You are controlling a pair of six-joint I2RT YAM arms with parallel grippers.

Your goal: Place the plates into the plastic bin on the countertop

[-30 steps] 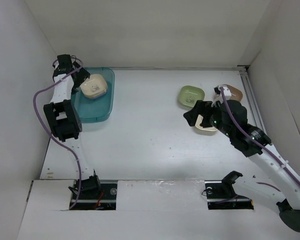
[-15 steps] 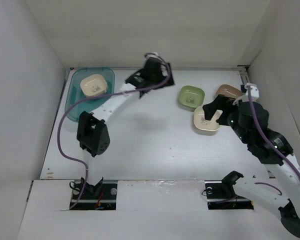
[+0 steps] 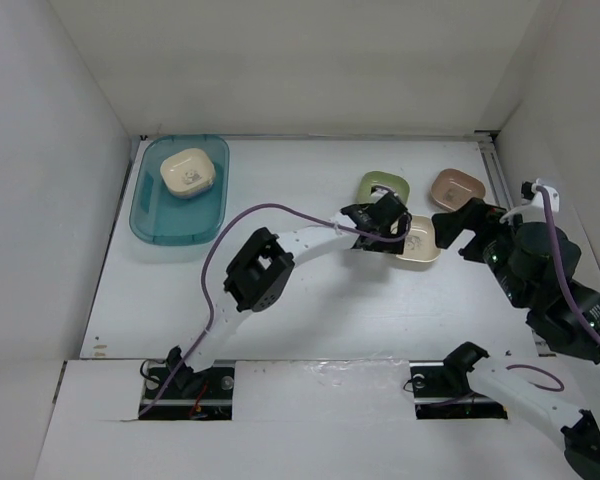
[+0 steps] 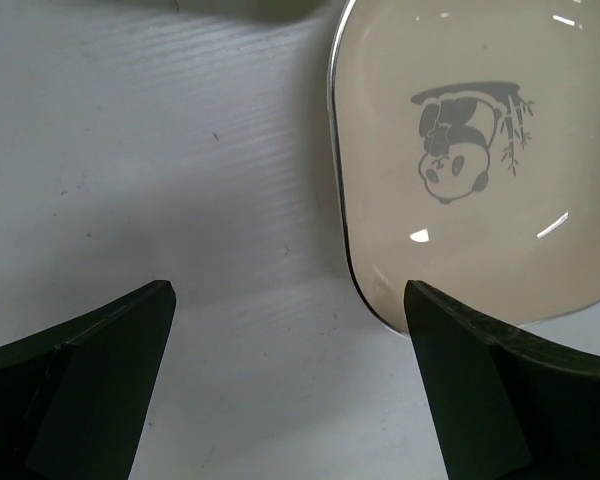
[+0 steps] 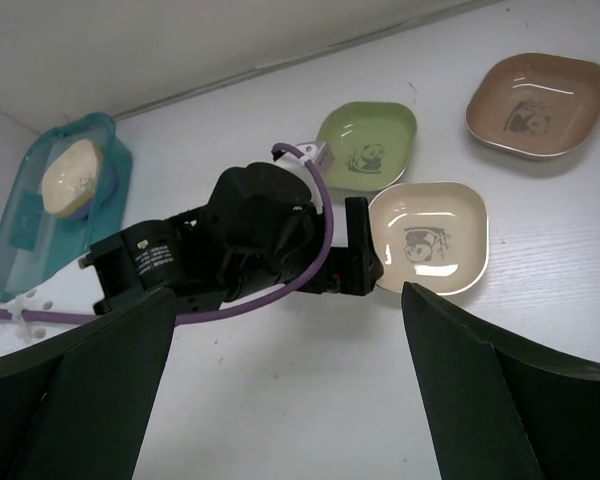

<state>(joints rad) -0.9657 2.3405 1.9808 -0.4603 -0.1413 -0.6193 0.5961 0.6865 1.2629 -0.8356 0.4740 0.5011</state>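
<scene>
Left gripper (image 3: 390, 226) and right gripper (image 3: 458, 228), both spread wide and empty, the left one at the beige panda-print plate (image 3: 420, 242)
The left gripper's jaws straddle the plate's left rim on the white countertop (image 3: 310, 190), and whether they touch it cannot be told; the right gripper hangs high above the table, well away from the plate. A green plate (image 3: 383, 187) and a brown plate (image 3: 456, 186) lie just behind it. A second beige plate (image 3: 188, 172) lies inside the teal plastic bin (image 3: 160, 216) at far left

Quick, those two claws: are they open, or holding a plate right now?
Left gripper: open, holding nothing, poised at the edge of the beige plate.
Right gripper: open, holding nothing.
</scene>
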